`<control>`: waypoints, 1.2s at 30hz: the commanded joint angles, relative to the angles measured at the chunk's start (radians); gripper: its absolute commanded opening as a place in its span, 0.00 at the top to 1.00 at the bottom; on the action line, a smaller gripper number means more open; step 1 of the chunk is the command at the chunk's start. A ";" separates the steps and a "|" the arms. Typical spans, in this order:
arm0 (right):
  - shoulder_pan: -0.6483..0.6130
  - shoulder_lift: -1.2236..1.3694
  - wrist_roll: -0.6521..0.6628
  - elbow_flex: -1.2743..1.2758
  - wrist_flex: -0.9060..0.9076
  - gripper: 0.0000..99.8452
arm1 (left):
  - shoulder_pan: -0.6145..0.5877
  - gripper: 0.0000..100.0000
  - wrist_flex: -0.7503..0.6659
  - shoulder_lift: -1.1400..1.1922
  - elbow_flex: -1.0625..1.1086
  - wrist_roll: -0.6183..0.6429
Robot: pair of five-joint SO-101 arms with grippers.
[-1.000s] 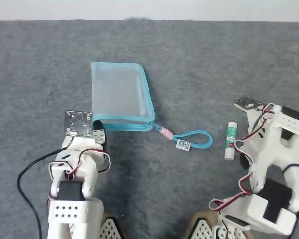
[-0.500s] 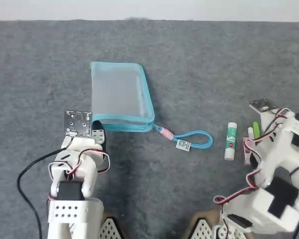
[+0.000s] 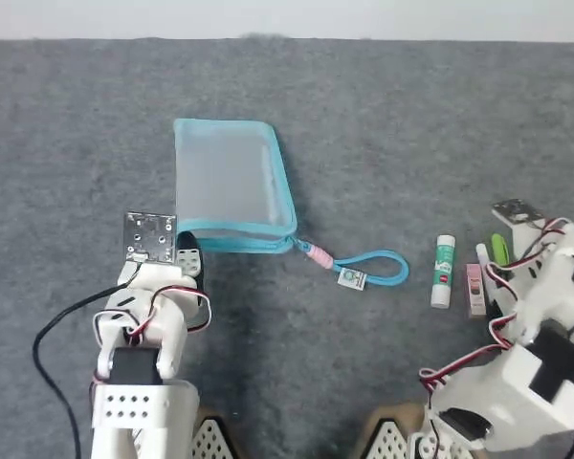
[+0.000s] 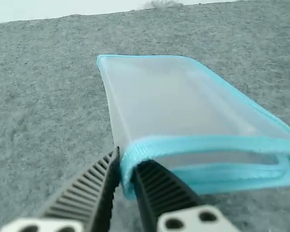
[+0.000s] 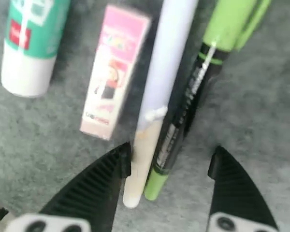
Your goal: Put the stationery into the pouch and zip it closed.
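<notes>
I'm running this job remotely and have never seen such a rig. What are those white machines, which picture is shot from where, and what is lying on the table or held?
The white machines are two small robot arms side by side, each ending in a two-fingered end effector. The high view looks down over the grey felt-like table. Each wrist view comes from a camera on one arm.

The left end effector pinches the corner edge of the translucent zip pouch with light-blue trim. The right end effector is open and holds nothing. It hangs over a white pen and a green marker. Beside them lie a small pink rectangular packet and a white-and-green glue stick.
</notes>
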 commanded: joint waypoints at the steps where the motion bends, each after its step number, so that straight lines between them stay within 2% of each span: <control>1: 0.019 -0.084 0.020 -0.084 0.033 0.74 | -0.006 0.99 -0.003 -0.015 -0.024 -0.005; 7: 0.038 -0.056 0.040 -0.094 0.030 0.74 | -0.006 0.99 -0.003 -0.015 -0.024 -0.005; 16: 0.071 0.137 0.048 -0.092 -0.031 0.74 | -0.006 0.99 -0.003 -0.015 -0.024 -0.003; 22: 0.070 0.174 0.043 -0.057 -0.030 0.89 | -0.006 0.99 -0.003 -0.015 -0.024 -0.003; 26: 0.064 0.122 0.035 0.020 -0.033 1.00 | 0.029 0.99 -0.003 -0.015 -0.024 -0.003; 32: 0.056 -0.039 -0.061 0.021 -0.028 0.99 | 0.058 0.99 -0.003 -0.015 -0.024 -0.003; 36: -0.025 -0.257 -0.097 0.020 0.085 0.99 | 0.058 0.99 -0.005 -0.015 -0.024 -0.003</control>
